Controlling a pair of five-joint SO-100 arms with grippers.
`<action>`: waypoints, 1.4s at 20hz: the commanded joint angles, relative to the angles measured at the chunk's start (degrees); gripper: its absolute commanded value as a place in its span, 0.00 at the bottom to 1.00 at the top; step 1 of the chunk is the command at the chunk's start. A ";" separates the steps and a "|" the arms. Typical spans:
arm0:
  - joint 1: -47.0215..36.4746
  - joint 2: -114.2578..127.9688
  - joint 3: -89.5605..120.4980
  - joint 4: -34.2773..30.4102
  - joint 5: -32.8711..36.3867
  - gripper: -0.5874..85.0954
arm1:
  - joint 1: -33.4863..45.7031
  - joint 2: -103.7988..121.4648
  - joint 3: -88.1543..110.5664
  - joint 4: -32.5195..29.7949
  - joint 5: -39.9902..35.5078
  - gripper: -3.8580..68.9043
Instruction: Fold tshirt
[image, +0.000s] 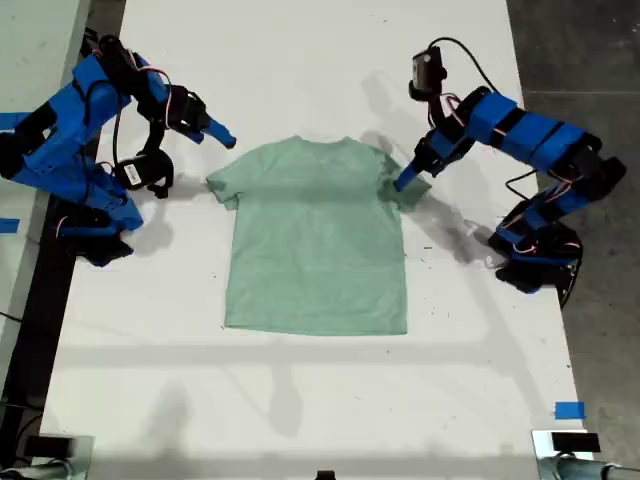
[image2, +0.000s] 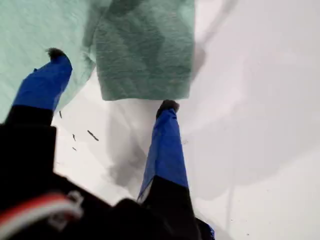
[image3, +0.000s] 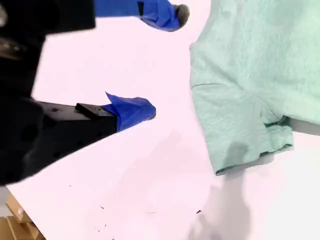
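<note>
The tshirt (image: 315, 240) lies flat on the white table (image: 300, 400), pale mint green, neck toward the far edge and both short sleeves spread. My first gripper (image: 408, 180) is the one on the exterior view's right. It is open and low over the sleeve (image2: 145, 55) on that side, with one fingertip (image2: 57, 57) above the cloth and the other just off the sleeve's hem. My second gripper (image: 222, 135), on the exterior view's left, hangs open above bare table beside the other sleeve (image3: 235, 130), apart from it.
A strip of blue tape (image: 569, 410) marks the table near the exterior view's lower right corner. Dark floor (image: 590, 60) runs along the exterior view's right. Both arm bases stand at the table's sides. Small dark specks (image2: 92, 135) dot the table near my first gripper.
</note>
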 joint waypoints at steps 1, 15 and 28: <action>-0.79 -0.35 -0.26 -1.23 0.44 0.30 | 1.41 -5.80 0.00 -5.36 -1.23 0.56; -0.79 1.49 4.39 -3.08 -0.09 0.30 | 6.68 -15.73 -4.83 -5.71 -1.93 0.04; -0.70 4.22 8.26 -4.66 -0.88 0.30 | -6.15 -10.37 -26.10 13.10 5.27 0.04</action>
